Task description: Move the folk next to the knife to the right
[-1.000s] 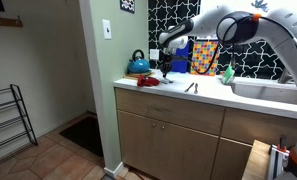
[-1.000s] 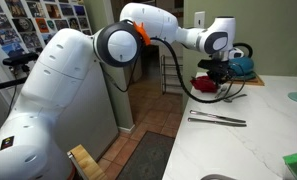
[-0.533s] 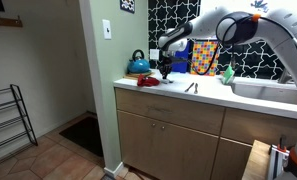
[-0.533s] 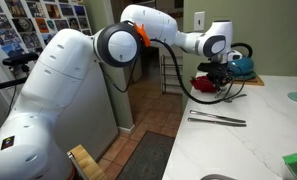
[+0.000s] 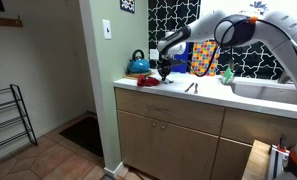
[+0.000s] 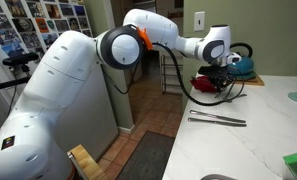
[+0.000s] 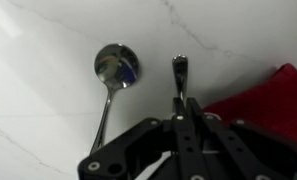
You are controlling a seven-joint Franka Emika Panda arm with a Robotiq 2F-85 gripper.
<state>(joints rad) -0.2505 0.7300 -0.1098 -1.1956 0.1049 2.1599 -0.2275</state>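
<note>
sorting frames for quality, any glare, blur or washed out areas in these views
Wrist view: the spoon shows mirror glare in its bowl, and the gripper, close to the lens, is a dark, soft-edged mass at the metal utensil. In an exterior view the white counter looks washed out, and the two utensils lying on it are thin blurry slivers.

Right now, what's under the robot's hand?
White counter, a spoon, a red cloth, and a metal utensil under the hand, which covers its other end.
</note>
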